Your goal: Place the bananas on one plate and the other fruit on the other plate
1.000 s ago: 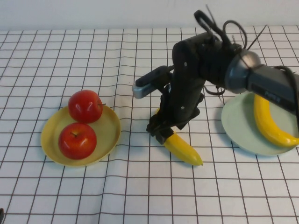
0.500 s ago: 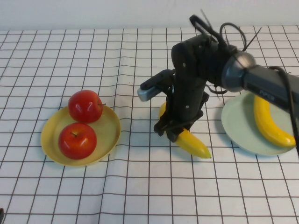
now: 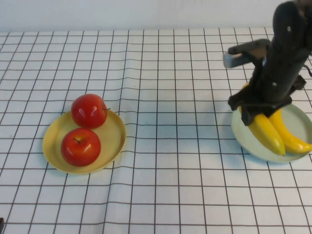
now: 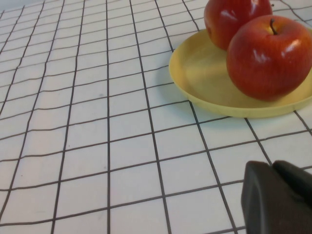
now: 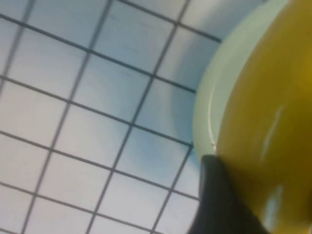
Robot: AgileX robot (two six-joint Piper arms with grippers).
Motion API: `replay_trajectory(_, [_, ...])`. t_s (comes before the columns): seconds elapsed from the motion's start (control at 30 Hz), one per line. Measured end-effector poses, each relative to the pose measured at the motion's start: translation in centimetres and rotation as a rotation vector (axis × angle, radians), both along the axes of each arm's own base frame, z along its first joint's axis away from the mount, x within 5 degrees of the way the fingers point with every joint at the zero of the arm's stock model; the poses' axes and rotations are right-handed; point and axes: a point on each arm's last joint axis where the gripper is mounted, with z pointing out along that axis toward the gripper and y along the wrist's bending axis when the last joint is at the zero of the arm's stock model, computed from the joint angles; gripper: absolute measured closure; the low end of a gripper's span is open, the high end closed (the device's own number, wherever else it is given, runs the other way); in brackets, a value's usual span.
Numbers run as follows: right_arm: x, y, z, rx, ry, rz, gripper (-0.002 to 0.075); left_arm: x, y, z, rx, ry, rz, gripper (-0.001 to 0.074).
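Observation:
My right gripper (image 3: 253,113) is shut on a banana (image 3: 267,132) and holds it over the pale blue-green plate (image 3: 242,136) at the right. The second banana (image 3: 291,135) lies on that plate, right beside the held one. In the right wrist view the held banana (image 5: 263,97) fills the right side of the frame next to one dark finger (image 5: 219,204) and the plate rim (image 5: 204,105). Two red apples (image 3: 89,110) (image 3: 81,146) sit on the yellow plate (image 3: 116,139) at the left. My left gripper (image 4: 275,195) is shut and empty, low near the yellow plate (image 4: 200,73) with its apples (image 4: 268,56).
A white cloth with a black grid covers the table. It has a slight wrinkle near the middle (image 3: 131,97). The right arm's dark body and cables (image 3: 287,44) rise above the blue-green plate.
My right gripper carried the banana from the middle of the table to the right, over the blue-green plate beside the other banana. The apples and left gripper have not moved.

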Motion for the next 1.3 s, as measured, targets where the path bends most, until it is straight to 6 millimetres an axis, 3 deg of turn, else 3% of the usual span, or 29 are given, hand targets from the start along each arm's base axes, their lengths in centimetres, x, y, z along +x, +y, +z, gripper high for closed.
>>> replay_trajectory(0.17, [-0.3, -1.9, -4.0, 0.054, 0.055, -0.086, 0.0407, 0.0, 0.0, 0.0, 0.000, 0.000, 0.000, 0.0738])
replay_trajectory(0.3, [-0.3, -2.2, -5.2, 0.096, 0.028, -0.118, 0.0405, 0.0, 0.0, 0.0, 0.000, 0.000, 0.000, 0.0738])
replay_trajectory(0.47, [0.0, -2.4, -5.4, 0.109, -0.004, -0.128, 0.0327, 0.0, 0.0, 0.0, 0.000, 0.000, 0.000, 0.0738])
replay_trajectory(0.57, [0.0, -2.4, -5.3, 0.113, -0.012, -0.129, 0.0321, 0.0, 0.0, 0.0, 0.000, 0.000, 0.000, 0.0738])
replay_trajectory(0.67, [-0.3, -2.2, -4.2, 0.122, -0.052, -0.119, 0.0358, 0.0, 0.0, 0.0, 0.000, 0.000, 0.000, 0.0738])
replay_trajectory(0.77, [-1.2, -1.6, -1.1, 0.139, -0.161, -0.083, 0.0443, 0.0, 0.0, 0.0, 0.000, 0.000, 0.000, 0.0738])
replay_trajectory(0.93, [-5.2, -0.4, 5.8, 0.234, -0.462, -0.003, 0.0670, 0.0, 0.0, 0.0, 0.000, 0.000, 0.000, 0.0738])
replay_trajectory(1.03, [-9.6, -0.3, 8.6, 0.333, -0.635, 0.054, 0.0720, 0.0, 0.0, 0.0, 0.000, 0.000, 0.000, 0.0738])
replay_trajectory(1.17, [-14.9, -1.1, 9.3, 0.436, -0.785, 0.112, 0.0735, 0.0, 0.0, 0.0, 0.000, 0.000, 0.000, 0.0738])
replay_trajectory(1.3, [-19.3, -3.5, 9.3, 0.483, -0.869, 0.123, 0.0739, 0.0, 0.0, 0.0, 0.000, 0.000, 0.000, 0.0738])
